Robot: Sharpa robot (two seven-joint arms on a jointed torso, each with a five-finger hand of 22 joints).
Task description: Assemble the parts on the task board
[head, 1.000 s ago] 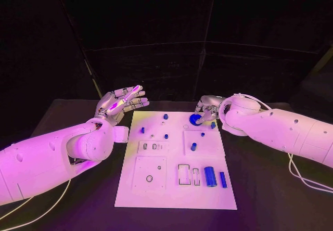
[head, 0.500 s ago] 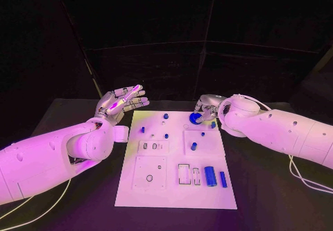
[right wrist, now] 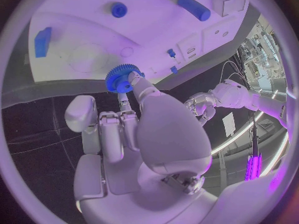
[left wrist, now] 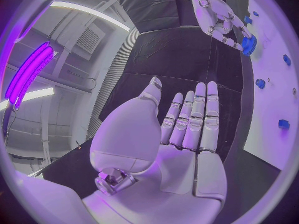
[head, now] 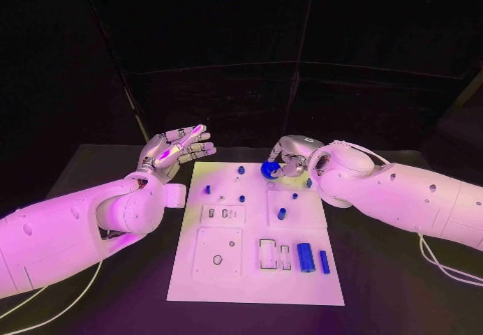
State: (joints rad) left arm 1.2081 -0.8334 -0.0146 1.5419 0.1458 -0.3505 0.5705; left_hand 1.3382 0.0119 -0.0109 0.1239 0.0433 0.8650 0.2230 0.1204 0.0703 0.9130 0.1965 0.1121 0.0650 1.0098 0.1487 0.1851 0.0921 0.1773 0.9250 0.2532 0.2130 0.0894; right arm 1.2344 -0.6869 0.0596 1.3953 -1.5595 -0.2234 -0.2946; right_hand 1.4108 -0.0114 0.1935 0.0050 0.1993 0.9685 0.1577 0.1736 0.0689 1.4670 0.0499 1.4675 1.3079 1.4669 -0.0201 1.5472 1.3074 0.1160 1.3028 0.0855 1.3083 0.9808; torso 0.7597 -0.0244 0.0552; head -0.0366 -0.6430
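black table [head: 100,167] under purple light, with the white board [head: 257,237] lying flat in the middle between the two arms. right hand [head: 289,155] hangs over the far edge of the board and pinches a blue gear [head: 270,170] at its fingertips; in the right wrist view the gear [right wrist: 121,78] shows its toothed rim and sits just above the board's edge, with the other fingers curled beside it. left hand [head: 178,149] is raised off the far left corner of the board, holding nothing, its fingers [left wrist: 198,115] straight and held close together, palm sideways. near the board's close edge a blue cylinder [head: 305,256] and a thinner blue bar [head: 324,261] lie side by side, right of a rectangular slot [head: 266,253]. a small blue peg [head: 282,213] stands mid-board, and another peg [head: 241,169] stands near the far edge, left of the gear.
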